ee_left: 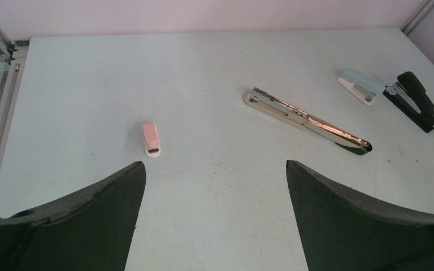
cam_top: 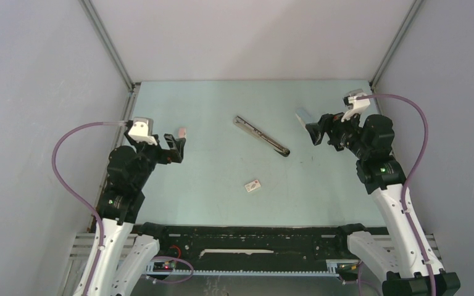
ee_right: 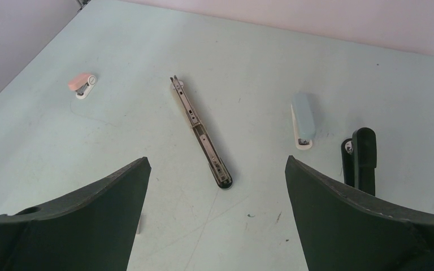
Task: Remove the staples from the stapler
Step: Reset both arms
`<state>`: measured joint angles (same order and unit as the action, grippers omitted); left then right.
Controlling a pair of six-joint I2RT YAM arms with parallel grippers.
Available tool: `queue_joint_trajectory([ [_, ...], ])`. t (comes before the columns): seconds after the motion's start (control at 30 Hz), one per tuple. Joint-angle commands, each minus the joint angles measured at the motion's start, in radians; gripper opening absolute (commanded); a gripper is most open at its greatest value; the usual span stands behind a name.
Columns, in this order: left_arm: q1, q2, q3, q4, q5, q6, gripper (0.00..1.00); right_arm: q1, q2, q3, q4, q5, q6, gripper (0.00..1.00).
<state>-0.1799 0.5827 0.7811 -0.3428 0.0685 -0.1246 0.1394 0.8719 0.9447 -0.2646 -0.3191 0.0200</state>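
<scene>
Bench (cam_top: 210, 206): the arms sit at opposite side edges. Left gripper (ee_left: 213, 166) and right gripper (cam_top: 316, 131) are both spread wide and hold nothing. The stapler (cam_top: 261, 135) lies slantwise mid-bench, a little toward the far edge. We see no staples outside it.

Risks, as we judge them:
- It is slim and low, so a pinch may skid it.
- The right arm may nudge the black stapler (ee_left: 418, 101) or blue stapler (ee_left: 361, 86) near the right edge.

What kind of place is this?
Probably a robot test cell: a pale green table boxed in by white panels on metal posts, holding a long silver stapler, a black stapler and a light-blue stapler.
</scene>
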Motion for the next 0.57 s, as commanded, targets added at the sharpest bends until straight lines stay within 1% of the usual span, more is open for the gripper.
queue_joint_trajectory([
  [0.0,0.011,0.004,-0.02,0.033,0.017,-0.003,1.0,0.007,-0.004,0.005,0.028,0.013,-0.016,1.0],
  [0.4,0.011,0.003,-0.022,0.033,0.014,-0.003,1.0,0.005,-0.011,0.012,0.019,0.007,-0.017,1.0],
  [0.43,0.011,0.002,-0.022,0.033,0.015,-0.003,1.0,0.005,-0.011,0.014,0.009,0.01,-0.044,1.0],
  [0.53,0.011,0.002,-0.021,0.033,0.016,-0.003,1.0,0.004,-0.016,0.015,0.01,0.017,-0.029,1.0],
])
